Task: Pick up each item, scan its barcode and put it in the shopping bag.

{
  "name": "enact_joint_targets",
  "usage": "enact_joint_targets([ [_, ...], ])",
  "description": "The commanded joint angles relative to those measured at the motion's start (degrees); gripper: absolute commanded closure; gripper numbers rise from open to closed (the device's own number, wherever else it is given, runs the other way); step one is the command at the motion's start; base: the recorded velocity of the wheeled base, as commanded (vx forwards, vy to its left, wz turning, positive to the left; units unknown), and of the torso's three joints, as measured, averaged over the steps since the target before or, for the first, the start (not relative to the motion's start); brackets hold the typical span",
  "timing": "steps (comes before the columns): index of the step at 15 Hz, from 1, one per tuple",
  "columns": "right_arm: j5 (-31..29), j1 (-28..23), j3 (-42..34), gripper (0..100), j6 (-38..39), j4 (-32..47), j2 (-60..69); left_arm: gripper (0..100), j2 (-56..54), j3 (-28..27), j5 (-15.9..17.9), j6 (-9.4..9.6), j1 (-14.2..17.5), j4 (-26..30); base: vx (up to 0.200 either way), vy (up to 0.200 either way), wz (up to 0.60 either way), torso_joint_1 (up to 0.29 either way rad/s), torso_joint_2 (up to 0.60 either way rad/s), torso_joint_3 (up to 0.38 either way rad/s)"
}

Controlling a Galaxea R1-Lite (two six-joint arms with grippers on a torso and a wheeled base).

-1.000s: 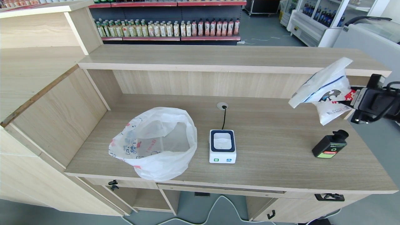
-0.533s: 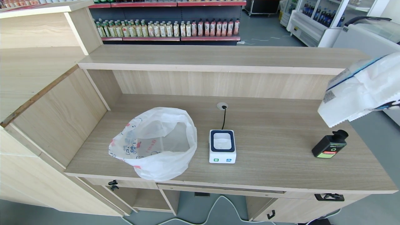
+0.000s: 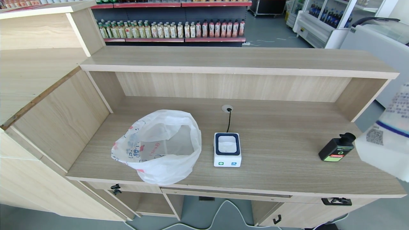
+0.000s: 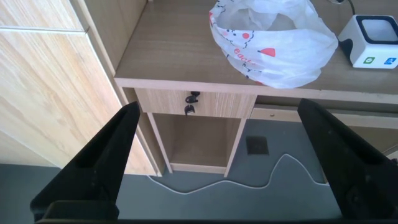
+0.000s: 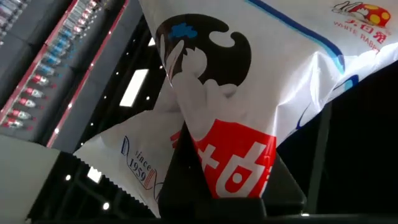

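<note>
Clamping white snack bag: right pincer | head view: bag's QR patch | left pincer apart

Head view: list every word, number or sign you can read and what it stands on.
Nothing reads clearly.
On the bottle: label print too small.
On the shopping bag: red and blue print, crumpled, unreadable.
On the snack pack: square code and blurred lines, unreadable.
On the scanner: green and blue icons, no words legible.

Our left claw has two matte black, wedge-shaped fingers; our right claw is black too.
</note>
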State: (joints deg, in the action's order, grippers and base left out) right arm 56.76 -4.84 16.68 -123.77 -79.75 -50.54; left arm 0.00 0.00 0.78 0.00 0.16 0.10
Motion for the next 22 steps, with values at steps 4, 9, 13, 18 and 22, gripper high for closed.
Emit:
enact_joint_targets([
  [4, 0.02, 3.17, -0.15, 100, -4.90, 0.83, 0.01, 0, 0.00, 0.00, 0.01, 0.00, 0.02, -0.01, 0.000, 0.000, 0.00, 0.000, 0.00, 0.000],
  [9, -7.72, 17.58, -0.15, 100, 0.81, 0.39, -1.23, 0, 0.00, 0.00, 0.01, 0.00, 0.02, -0.10, 0.000, 0.000, 0.00, 0.000, 0.00, 0.000],
  [13, -9.39, 33.32, -0.15, 100, -10.09, -0.32, -6.41, 0, 0.00, 0.00, 0.01, 0.09, 0.02, -0.01, 0.000, 0.000, 0.00, 0.000, 0.00, 0.000],
  [18, -9.30, 36.48, 0.11, 100, -15.10, -1.81, -14.94, 0, 0.00, 0.00, 0.01, 0.00, 0.02, -0.01, 0.000, 0.000, 0.00, 0.000, 0.00, 0.000],
  [22, -9.30, 42.81, 0.02, 100, -15.18, -2.25, -16.87, 0, 0.00, 0.00, 0.01, 0.00, 0.02, -0.01, 0.000, 0.000, 0.00, 0.000, 0.00, 0.000],
])
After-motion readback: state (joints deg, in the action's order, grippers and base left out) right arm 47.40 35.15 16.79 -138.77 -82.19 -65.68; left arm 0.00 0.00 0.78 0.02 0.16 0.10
